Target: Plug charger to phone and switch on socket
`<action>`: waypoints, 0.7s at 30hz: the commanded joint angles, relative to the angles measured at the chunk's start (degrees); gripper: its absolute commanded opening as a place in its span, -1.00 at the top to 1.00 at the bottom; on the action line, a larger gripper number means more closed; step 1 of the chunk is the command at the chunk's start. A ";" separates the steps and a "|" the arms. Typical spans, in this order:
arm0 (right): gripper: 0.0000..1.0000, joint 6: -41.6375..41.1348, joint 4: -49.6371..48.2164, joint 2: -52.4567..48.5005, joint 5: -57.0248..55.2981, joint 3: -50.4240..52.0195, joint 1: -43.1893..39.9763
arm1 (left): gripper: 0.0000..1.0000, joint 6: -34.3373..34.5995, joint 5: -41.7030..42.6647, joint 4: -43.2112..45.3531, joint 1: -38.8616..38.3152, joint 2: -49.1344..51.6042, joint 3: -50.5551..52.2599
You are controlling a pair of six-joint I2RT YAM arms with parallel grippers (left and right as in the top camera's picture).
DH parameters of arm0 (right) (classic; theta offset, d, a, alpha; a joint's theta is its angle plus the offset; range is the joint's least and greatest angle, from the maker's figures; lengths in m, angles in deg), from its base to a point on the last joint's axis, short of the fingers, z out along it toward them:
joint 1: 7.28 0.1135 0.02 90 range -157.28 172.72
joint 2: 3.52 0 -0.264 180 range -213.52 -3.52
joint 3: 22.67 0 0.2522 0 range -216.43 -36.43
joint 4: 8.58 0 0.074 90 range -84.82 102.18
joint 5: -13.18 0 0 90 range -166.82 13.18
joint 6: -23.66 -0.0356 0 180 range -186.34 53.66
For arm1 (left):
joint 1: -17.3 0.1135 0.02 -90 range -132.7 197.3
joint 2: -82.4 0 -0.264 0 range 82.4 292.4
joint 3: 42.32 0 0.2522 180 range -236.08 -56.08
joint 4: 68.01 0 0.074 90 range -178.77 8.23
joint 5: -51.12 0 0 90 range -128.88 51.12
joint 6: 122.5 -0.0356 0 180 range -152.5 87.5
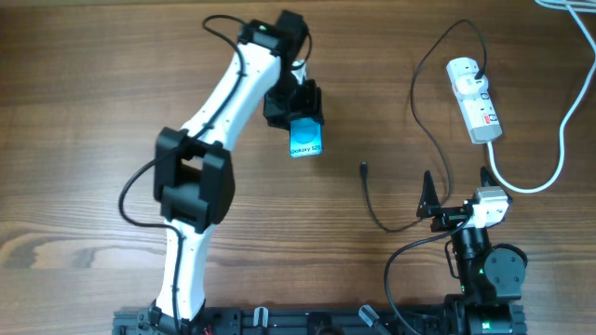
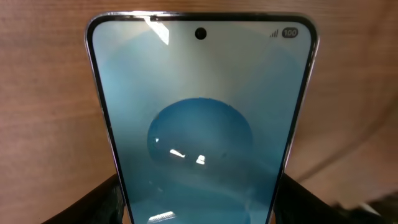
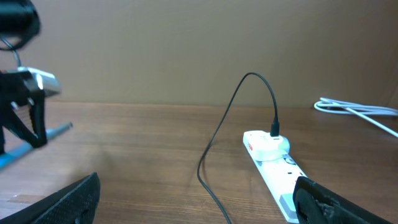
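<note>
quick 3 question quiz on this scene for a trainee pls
1. True or false: the charger's white plug head sits in the power strip.
2. Fill in: the charger's connector tip lies loose on the ____.
3. What does the left gripper hold? A) phone B) connector tip C) power strip
Key: 1 true; 2 table; 3 A

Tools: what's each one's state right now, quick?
Left tool: closed on the phone.
Right tool: open, holding nothing.
</note>
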 commanded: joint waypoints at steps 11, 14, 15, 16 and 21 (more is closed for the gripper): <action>-0.99 -0.42 -0.13 0.26 0.04 0.07 0.44 | -0.27 0.42 36.68 -3.32 7.65 -3.45 -0.02; -0.99 0.20 -0.13 0.26 0.00 0.07 0.44 | -0.28 0.42 42.91 -3.32 8.98 -3.45 -0.02; -0.99 -0.15 -0.15 0.26 0.04 0.07 0.44 | -0.28 0.44 44.74 -3.32 9.46 -3.45 -0.02; -0.99 -0.28 -0.20 0.26 0.09 0.07 0.44 | -0.28 0.42 46.47 -3.30 9.90 -3.45 -0.02; -0.99 -17.51 -1.84 0.26 17.49 0.07 0.44 | -0.28 0.44 51.32 -3.28 12.33 -3.45 -0.02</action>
